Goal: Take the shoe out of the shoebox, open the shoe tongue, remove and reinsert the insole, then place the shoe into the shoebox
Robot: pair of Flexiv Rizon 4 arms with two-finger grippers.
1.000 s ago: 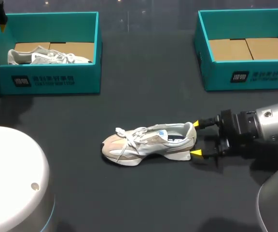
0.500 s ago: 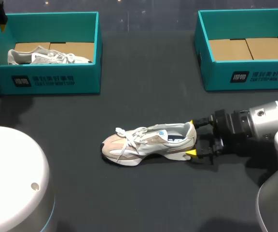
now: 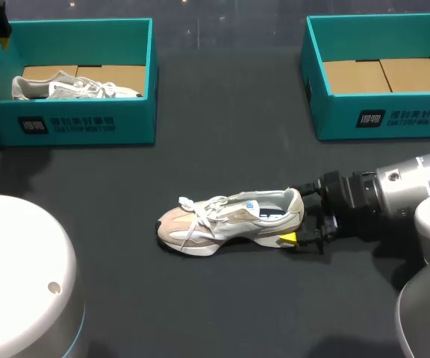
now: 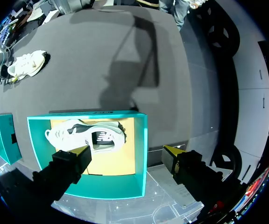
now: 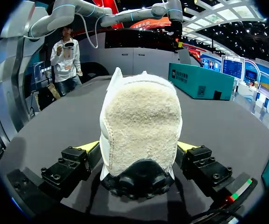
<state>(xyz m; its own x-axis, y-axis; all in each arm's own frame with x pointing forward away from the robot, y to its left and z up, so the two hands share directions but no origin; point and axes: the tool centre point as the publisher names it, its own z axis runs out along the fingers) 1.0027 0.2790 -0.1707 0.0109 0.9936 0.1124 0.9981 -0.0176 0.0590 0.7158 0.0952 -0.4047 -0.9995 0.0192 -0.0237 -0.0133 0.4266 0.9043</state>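
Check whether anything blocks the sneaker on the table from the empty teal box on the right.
Nothing visible does: only bare dark table lies between the beige-and-white sneaker and the empty teal cardboard shoebox. The right end effector sits at its heel.

High overview, close wrist view: same shoe (image 3: 230,221)

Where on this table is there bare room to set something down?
Bare tabletop lies between the left shoebox and the right shoebox, behind the shoe. The right shoebox is empty too. Crowded: the shoe's heel, where the right gripper sits, and the left shoebox, holding a second shoe.
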